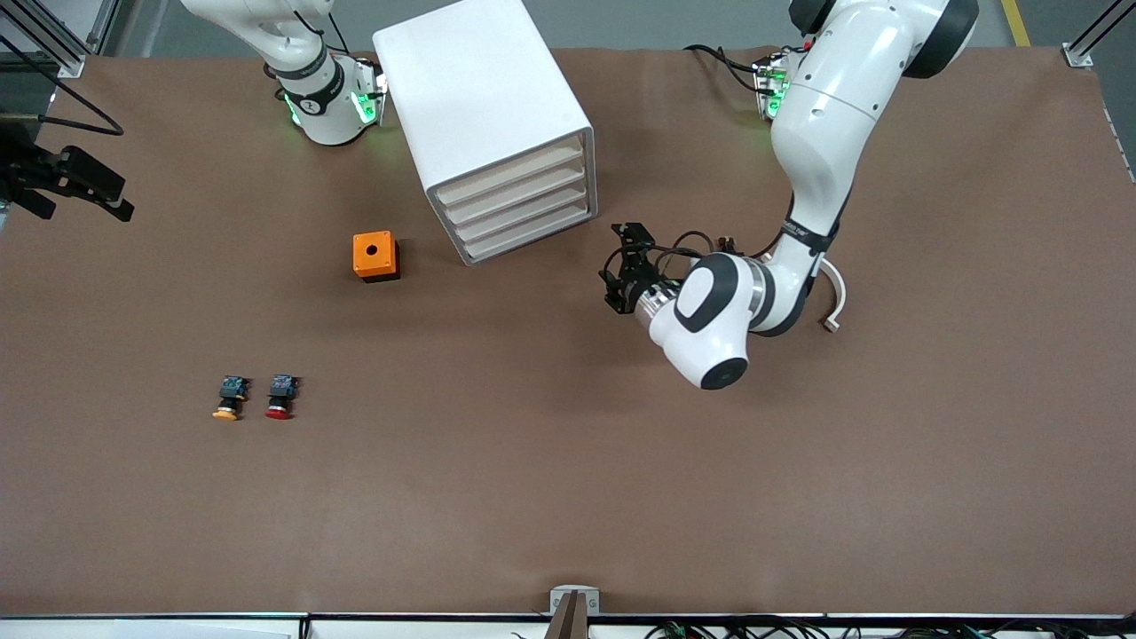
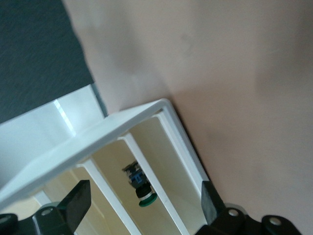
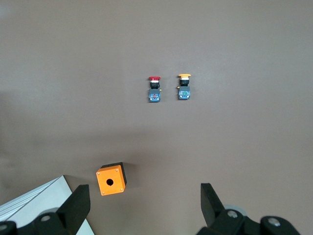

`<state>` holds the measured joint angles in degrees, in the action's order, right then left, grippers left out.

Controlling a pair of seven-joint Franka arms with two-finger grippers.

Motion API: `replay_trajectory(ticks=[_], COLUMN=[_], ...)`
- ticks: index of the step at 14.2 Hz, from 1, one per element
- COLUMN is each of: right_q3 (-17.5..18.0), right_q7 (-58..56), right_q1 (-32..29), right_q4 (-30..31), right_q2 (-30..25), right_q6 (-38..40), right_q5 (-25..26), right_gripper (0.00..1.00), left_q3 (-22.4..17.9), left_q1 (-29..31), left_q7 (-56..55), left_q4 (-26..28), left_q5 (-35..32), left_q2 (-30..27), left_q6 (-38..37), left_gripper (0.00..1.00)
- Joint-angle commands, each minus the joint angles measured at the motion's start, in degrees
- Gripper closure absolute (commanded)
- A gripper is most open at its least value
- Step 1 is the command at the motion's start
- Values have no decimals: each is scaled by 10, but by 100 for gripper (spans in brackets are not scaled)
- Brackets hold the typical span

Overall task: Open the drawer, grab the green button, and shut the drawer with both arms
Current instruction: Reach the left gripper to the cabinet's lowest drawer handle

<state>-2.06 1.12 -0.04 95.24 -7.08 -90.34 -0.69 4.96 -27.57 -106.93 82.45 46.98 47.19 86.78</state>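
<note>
The white cabinet (image 1: 484,115) stands toward the robots' side of the table, and its four cream compartments are all open at the front. My left gripper (image 1: 619,266) is low, in front of the compartments and a short way off, and it is open and empty. In the left wrist view the gripper (image 2: 144,205) faces the cabinet's frame (image 2: 146,110). There the green button (image 2: 142,188) lies inside one of the lower compartments, seen through its open front. My right gripper (image 3: 144,203) is open and empty, high above the table, and near the left edge of the front view.
An orange box (image 1: 375,256) with a round hole stands beside the cabinet, toward the right arm's end; it also shows in the right wrist view (image 3: 111,179). The red button (image 1: 280,397) and the yellow button (image 1: 231,398) lie nearer the front camera. The black thing over the table's edge is my right gripper.
</note>
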Motion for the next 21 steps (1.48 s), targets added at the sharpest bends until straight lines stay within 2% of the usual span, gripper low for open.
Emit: replay_trajectory(ticks=[1,4,5,6,7,9,11,19,21], right_q3=[-1,-1,-1,-1,-1,-1,-1,-1,-1], right_q7=[-4,-4,-4,-3,-4,-4,-4,-4,-4], right_q1=[3,3,3,2,2,2,1,3,2], right_q4=[13,13,13,13,13,13,13,13,13], right_q2=[-13,-13,-13,-13,-13,-13,-13,-13,-13], right_q6=[-5,-4,-4,-4,-4,-4,-4,-3,-2], right_q5=[8,8,8,8,8,8,8,8,8], right_gripper=[0,0,0,0,0,0,0,0,0], left_q3=[22,32,32,32,32,35,51,53,54], left_q1=[-3,-2,0,0,-1,-3,-1,-24,-36], left_q7=[-57,-104,-113,-124,-126,-125,-126,-162,-166], left_q4=[-17,-18,-17,-17,-17,-16,-16,-10,-11], left_q5=[20,56,66,78,86,90,93,105,105], left_q2=[26,55,63,71,78,82,91,117,120], left_q6=[-13,-13,-14,-20,-24,-26,-32,-41,-42], left_gripper=[1,4,18,29,36,45,47,48,51])
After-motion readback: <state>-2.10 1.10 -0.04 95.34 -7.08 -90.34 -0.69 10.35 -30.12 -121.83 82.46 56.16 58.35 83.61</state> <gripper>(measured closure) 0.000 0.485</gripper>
